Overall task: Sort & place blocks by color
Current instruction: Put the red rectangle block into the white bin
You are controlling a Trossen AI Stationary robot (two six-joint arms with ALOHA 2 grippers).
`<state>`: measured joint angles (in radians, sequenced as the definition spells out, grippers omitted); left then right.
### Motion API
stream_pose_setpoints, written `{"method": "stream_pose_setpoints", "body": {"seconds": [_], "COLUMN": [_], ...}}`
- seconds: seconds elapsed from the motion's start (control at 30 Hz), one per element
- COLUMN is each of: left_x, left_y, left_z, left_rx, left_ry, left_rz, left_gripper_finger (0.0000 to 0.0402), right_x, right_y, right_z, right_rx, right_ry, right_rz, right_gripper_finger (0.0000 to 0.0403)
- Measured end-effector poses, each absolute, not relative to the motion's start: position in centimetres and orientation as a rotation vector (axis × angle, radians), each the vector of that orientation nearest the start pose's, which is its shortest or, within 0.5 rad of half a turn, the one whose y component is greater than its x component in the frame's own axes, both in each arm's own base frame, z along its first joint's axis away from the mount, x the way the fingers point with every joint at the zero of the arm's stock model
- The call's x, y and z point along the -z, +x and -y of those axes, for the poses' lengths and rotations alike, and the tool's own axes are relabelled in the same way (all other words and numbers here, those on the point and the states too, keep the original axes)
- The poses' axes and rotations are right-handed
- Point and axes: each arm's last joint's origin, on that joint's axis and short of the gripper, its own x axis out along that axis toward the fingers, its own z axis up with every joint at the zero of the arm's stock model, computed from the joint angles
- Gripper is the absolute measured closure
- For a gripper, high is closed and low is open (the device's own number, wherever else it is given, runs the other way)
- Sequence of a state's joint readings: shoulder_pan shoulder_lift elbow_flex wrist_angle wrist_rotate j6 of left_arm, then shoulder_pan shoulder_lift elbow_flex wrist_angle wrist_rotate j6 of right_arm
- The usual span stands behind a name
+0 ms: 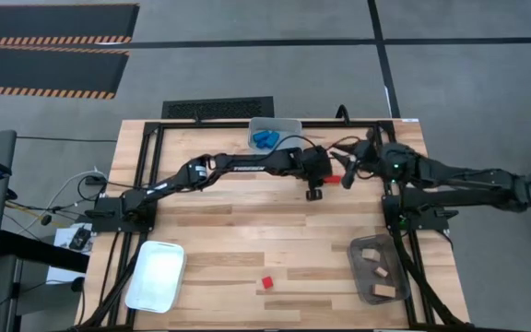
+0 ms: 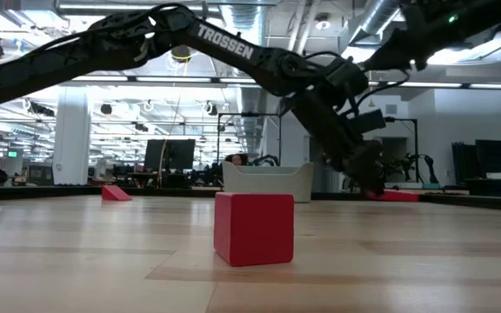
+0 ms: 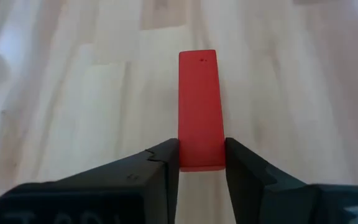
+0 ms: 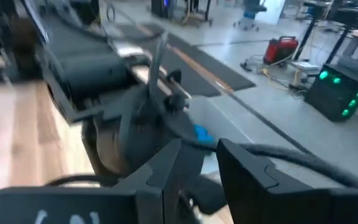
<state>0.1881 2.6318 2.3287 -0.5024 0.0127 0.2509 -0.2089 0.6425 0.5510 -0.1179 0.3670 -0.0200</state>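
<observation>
Closest to the low-view lens sits a red cube (image 2: 253, 228) on the table (image 2: 76, 261), well apart from the left gripper (image 2: 370, 181), which hangs low beyond it beside a clear bin (image 2: 268, 181).

High view: the left gripper (image 1: 332, 179) clamps a long red block (image 1: 334, 180) near the table's far edge, just beside the right gripper (image 1: 350, 171). Blue blocks (image 1: 265, 139) lie in the clear bin behind it; tan blocks (image 1: 376, 271) fill a grey bin (image 1: 361, 288); a white bin (image 1: 155, 275) is well apart.

Left wrist view: both fingers (image 3: 160, 174) press the red block's (image 3: 199, 112) sides.

Right wrist view: the right gripper (image 4: 197, 163) stands partly parted, holding nothing visible.
</observation>
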Motion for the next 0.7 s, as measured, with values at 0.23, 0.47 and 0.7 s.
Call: {"method": "stream_pose_setpoints", "body": {"seconds": [0.23,0.47,0.7], "left_x": [-16.6,-17.2,-17.4], "left_y": [55.0,54.6,54.3], "left_z": [-9.2,-6.4,-4.9], "left_rx": [-0.039,-0.064,-0.092], "left_ry": [0.166,0.238,0.279], "left_rz": [-0.891,-0.962,-1.000], "left_gripper_finger": [0.0321,0.0321,0.0322], "right_x": [-28.9,-28.9,-29.1], "right_y": [11.8,9.2,7.6], "right_z": [3.4,3.1,2.7], "right_rx": [0.572,0.641,0.628], "right_ry": [0.102,0.162,0.173], "right_rz": [-0.115,-0.083,-0.032], "right_gripper_finger": [0.0269,0.0269,0.0269]}}
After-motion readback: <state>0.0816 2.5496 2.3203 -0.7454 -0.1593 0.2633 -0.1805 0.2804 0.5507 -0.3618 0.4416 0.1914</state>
